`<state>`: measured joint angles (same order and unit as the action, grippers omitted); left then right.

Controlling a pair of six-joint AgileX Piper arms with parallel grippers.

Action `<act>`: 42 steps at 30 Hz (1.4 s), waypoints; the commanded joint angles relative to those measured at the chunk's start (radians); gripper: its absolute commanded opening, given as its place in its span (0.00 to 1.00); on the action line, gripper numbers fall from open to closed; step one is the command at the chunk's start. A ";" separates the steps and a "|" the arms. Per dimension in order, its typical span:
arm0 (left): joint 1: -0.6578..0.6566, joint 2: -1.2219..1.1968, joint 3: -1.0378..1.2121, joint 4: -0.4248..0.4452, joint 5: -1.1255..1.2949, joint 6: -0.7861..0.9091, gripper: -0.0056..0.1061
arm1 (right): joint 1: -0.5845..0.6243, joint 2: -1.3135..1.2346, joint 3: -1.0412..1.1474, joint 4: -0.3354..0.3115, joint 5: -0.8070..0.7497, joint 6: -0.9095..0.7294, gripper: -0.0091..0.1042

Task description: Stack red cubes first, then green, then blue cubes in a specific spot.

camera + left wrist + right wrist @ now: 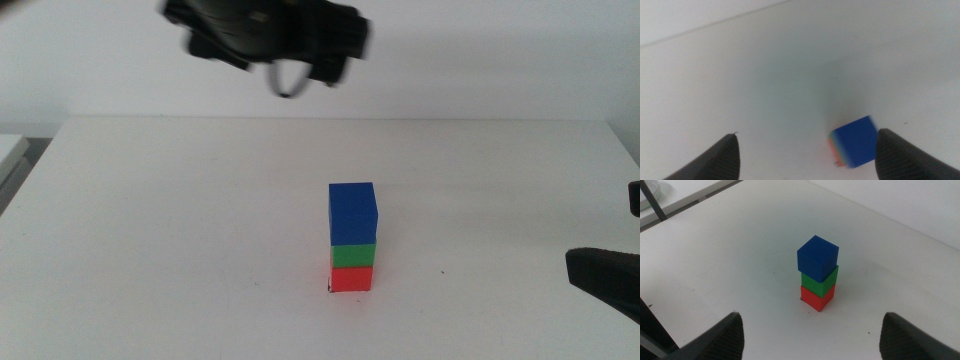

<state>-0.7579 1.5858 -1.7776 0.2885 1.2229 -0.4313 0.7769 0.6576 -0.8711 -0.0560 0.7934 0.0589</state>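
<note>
Fingers on both arms stand wide apart and hold nothing. The left gripper (300, 75) hangs blurred at the upper centre of the middle view, high above the table (150, 220) and up-left of the stack; in its own wrist view the jaws frame bare white, with the blue cube (856, 145) low and toward the right-hand jaw. The right gripper (812, 337) waits at the lower right edge of the middle view, well apart from the stack. The stack sits just right of centre, in the lower half of the middle view: the red cube (351, 279) on the table, the green cube (352, 256) on it, the blue on top, all upright, edges roughly in line. A small black mark (329, 290) shows at the red cube's lower left corner, likely part of the target spot. The order looks complete, so the stacking seems done. Both grippers are clear of the stack, the left above it and the right off to the side.
</note>
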 commanded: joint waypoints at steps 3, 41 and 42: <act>0.061 -0.156 0.121 0.015 -0.002 0.065 0.87 | 0.001 -0.004 0.006 -0.005 -0.009 -0.006 0.90; 0.697 -0.899 0.668 -0.212 -0.408 0.431 0.87 | 0.001 -0.004 0.006 -0.005 -0.009 -0.006 0.90; 0.697 -0.899 0.668 -0.211 -0.408 0.431 0.87 | 0.001 -0.004 0.006 -0.005 -0.009 -0.006 0.90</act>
<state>-0.0615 0.6923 -1.1145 0.0725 0.8341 0.0000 0.7769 0.6576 -0.8711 -0.0560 0.7934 0.0589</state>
